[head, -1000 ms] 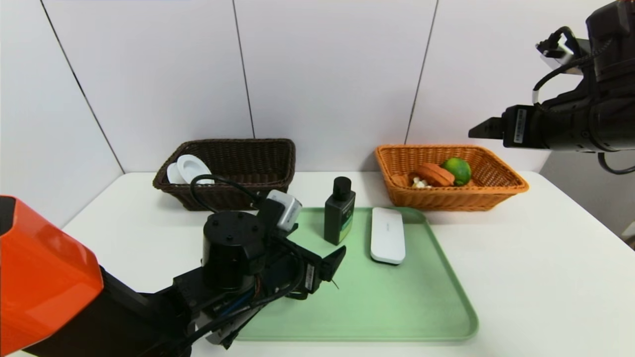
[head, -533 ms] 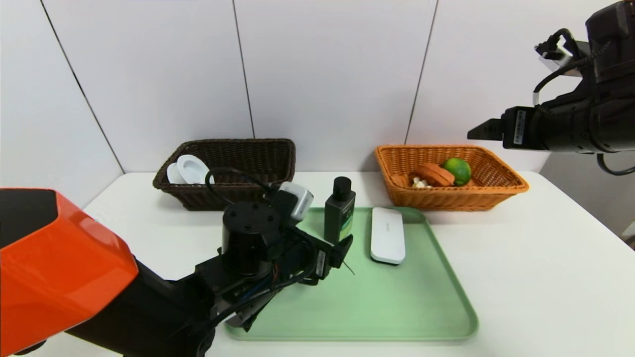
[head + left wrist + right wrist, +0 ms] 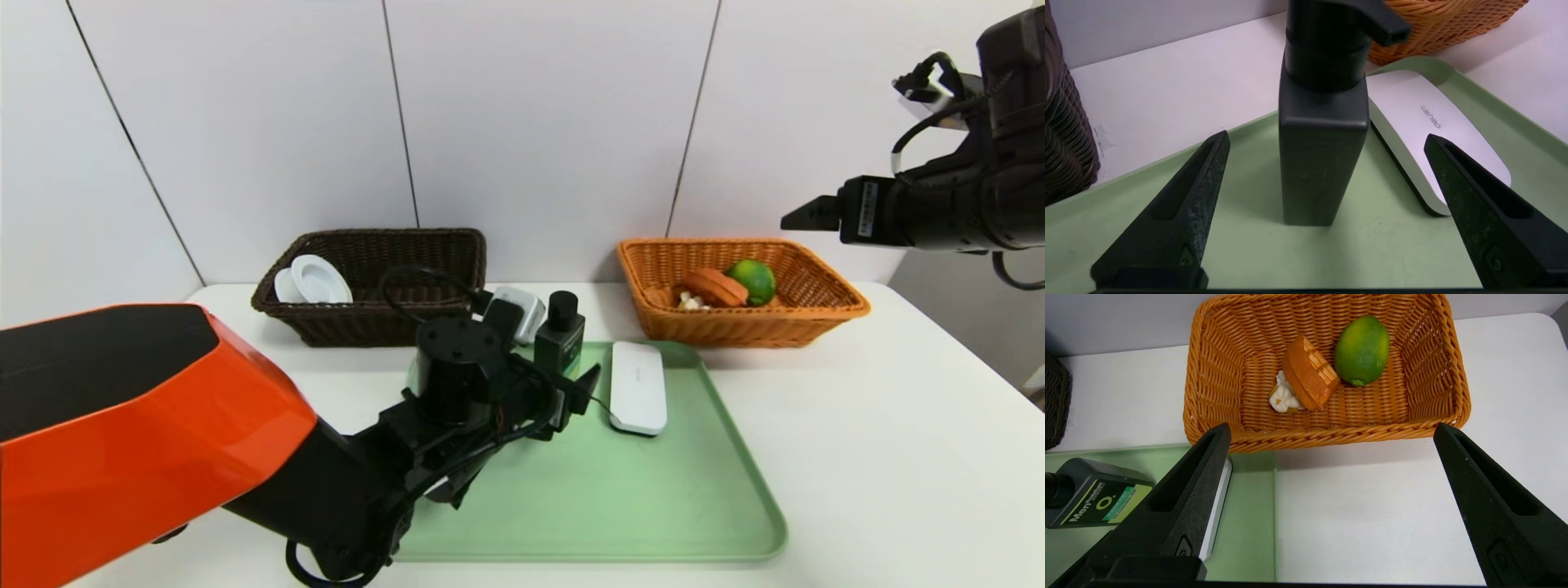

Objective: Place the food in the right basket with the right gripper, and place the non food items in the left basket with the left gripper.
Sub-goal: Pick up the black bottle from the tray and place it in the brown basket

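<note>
- We see a white table that stands against a wall of pale panels with thin dark seams; a light green tray lies flat on the table, near its front.
- The left gripper is low over the tray with its jaws wide open — the dark bottle stands upright between the two fingers, and neither finger touches it.
- Just beside the bottle, on the same tray, lies the flat white box.
- The dark brown basket stands at the back left of the table, near the wall; the white ribbed container leans inside it, at its left end.
- The orange basket stands at the back right, and it holds the green lime-like fruit and the tart wedge, which lies on its side — the two are close together.
- The right gripper hangs high above the right edge of the table, jaws open and empty.
</note>
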